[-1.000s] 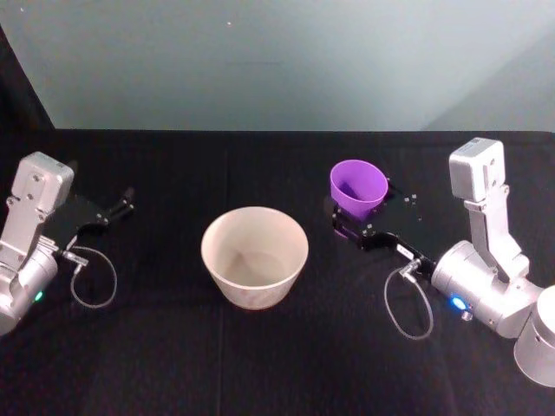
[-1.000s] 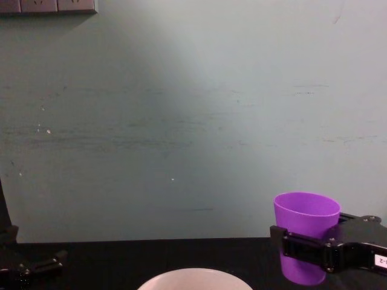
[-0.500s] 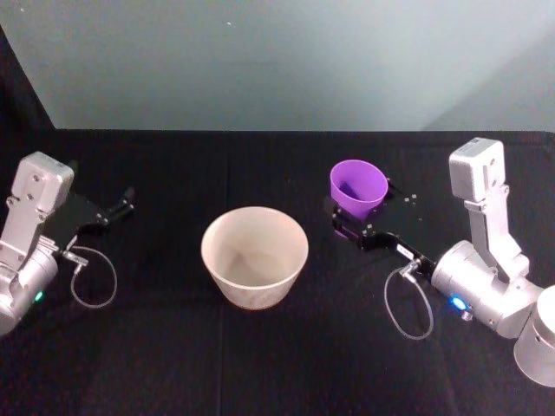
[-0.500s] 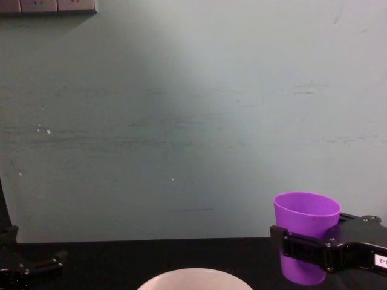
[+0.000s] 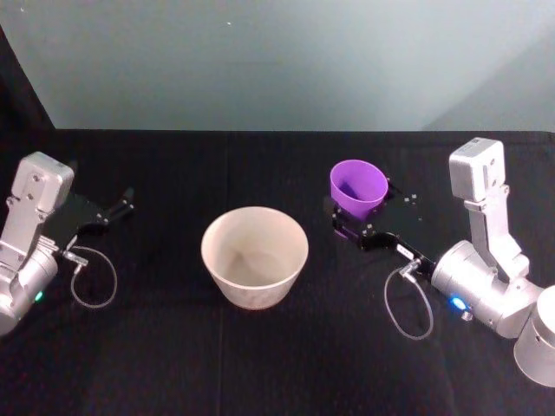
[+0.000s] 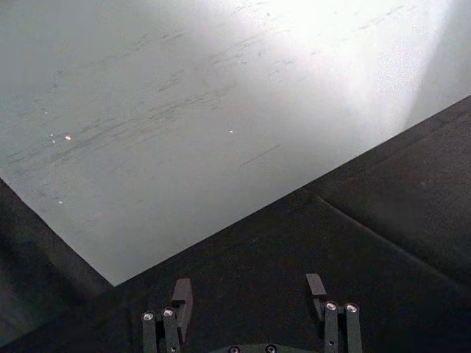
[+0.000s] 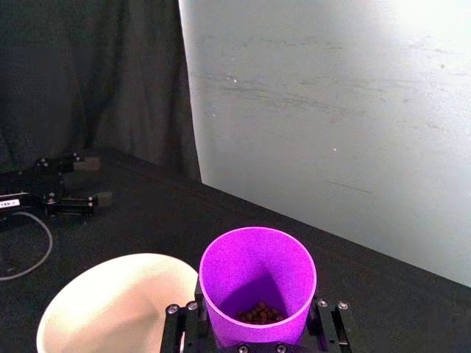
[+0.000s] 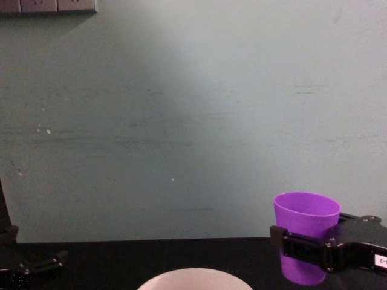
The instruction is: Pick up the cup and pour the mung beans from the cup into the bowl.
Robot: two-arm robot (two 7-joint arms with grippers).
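Note:
The purple cup [image 5: 358,185] stands upright right of the bowl, and my right gripper [image 5: 362,210] is shut around its middle. In the right wrist view the cup [image 7: 257,279] holds dark mung beans [image 7: 257,314] at its bottom, between my gripper's fingers [image 7: 184,331]. From the chest the cup [image 8: 306,225] shows in the black gripper [image 8: 302,251]. The wide pale bowl [image 5: 211,251] sits at the table's middle, its rim [image 8: 193,275] low in the chest view. My left gripper [image 5: 121,206] is parked far left, open [image 6: 250,290] with nothing between its fingers.
A black cloth [image 5: 277,364] covers the table, with a pale green wall [image 5: 277,61] behind it. Loose cable loops [image 5: 408,303] hang by each wrist. The bowl [image 7: 110,294] lies just beside the cup in the right wrist view.

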